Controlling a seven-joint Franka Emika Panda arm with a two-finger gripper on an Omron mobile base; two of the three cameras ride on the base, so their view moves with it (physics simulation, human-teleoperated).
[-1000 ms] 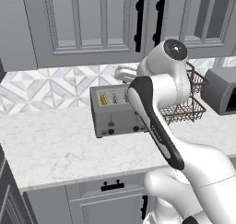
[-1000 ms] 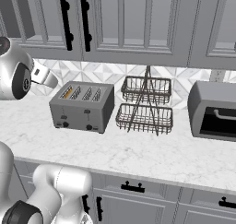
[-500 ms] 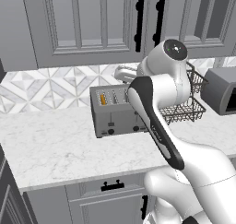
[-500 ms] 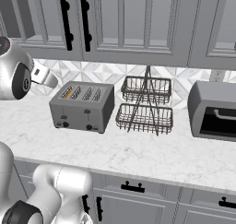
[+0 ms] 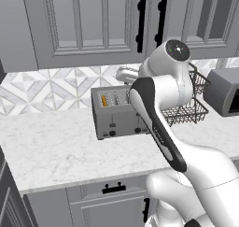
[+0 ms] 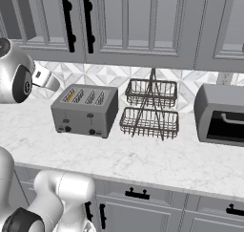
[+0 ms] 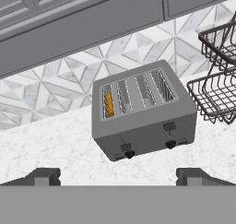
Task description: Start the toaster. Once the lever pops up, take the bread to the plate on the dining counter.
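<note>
Toaster (image 7: 144,114), bread (image 7: 109,104) in slot

White marble tabletop (image 6: 143,154) carries, left to right: toaster (image 6: 86,111), two-tier wire basket rack (image 6: 150,109), grey oven (image 6: 221,114), all against the backsplash.

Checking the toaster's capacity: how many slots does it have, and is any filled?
4, side by side across the top of the toaster. The leftmost holds the bread; the other three look empty.
</note>
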